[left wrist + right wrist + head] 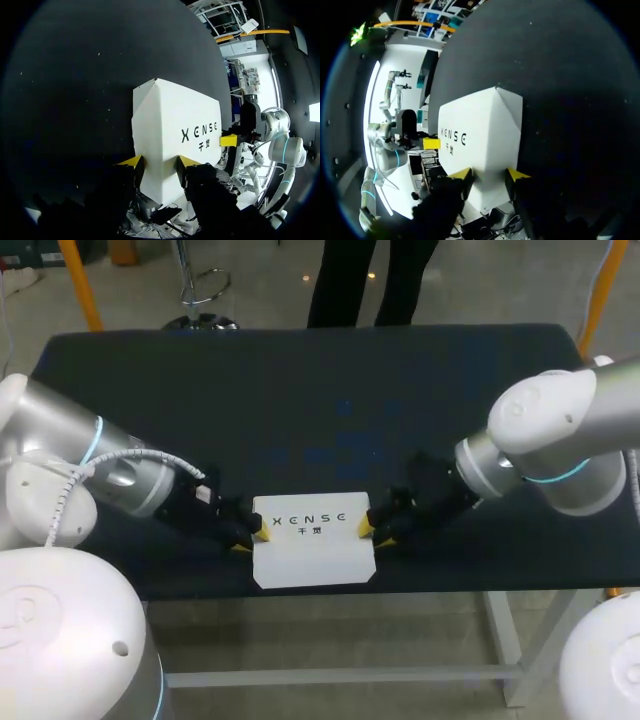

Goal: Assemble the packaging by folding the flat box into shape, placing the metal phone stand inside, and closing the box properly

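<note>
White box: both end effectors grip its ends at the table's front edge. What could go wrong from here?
1. The white box sits at the near edge of the table; an uneven release could tip it off.
2. The left end effector and right end effector pinch cardboard from opposite ends; pushing inward may buckle it.

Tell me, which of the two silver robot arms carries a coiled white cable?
The left silver arm: a coiled white cable loops along it. The right silver arm, holding the white cardboard box's other end, shows none.
</note>
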Controlling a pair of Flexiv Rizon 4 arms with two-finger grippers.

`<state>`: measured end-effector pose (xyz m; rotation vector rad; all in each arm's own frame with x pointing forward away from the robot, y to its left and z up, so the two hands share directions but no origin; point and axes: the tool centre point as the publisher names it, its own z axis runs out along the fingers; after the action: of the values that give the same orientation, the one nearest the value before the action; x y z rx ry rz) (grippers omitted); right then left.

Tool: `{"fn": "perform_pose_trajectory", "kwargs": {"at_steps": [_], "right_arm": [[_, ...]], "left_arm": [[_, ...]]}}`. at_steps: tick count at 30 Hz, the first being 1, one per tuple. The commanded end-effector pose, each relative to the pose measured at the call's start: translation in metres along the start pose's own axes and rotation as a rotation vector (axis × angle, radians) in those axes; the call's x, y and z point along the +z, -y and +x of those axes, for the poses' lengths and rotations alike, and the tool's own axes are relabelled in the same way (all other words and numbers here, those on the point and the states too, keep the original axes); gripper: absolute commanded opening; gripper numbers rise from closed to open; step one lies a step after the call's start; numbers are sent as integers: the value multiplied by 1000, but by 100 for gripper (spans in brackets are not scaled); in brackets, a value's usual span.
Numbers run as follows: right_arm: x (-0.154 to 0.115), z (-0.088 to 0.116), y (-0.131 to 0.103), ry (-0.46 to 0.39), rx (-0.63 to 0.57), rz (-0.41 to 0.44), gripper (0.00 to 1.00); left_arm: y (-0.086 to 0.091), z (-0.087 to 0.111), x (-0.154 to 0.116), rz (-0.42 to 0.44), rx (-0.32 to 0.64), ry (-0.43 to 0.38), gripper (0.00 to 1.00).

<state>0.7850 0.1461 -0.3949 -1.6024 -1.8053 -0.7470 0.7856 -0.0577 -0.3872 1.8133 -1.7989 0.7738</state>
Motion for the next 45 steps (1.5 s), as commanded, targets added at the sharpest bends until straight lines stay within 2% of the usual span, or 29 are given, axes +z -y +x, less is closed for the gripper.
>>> {"fn": "perform_pose_trajectory", "kwargs": {"at_steps": [1, 6, 12, 21, 32, 45], "right_arm": [[6, -3, -3, -6, -1, 12, 47], [6, -5, -3, -10, -5, 28, 47], [9, -4, -3, -26, -14, 53, 46], [13, -3, -3, -48, 5, 45, 46], [11, 5, -4, -24, 109, -15, 47], [9, 12, -3, 23, 120, -61, 46]], "left_arm": [[6, -6, 7, -28, 2, -3, 46], [6, -8, 7, -54, 5, -9, 46], [5, -6, 7, -124, 25, -25, 46], [4, -5, 7, -206, 38, -49, 45], [0, 3, 7, -213, 3, -12, 45], [0, 8, 3, -230, -22, 14, 45]]}}
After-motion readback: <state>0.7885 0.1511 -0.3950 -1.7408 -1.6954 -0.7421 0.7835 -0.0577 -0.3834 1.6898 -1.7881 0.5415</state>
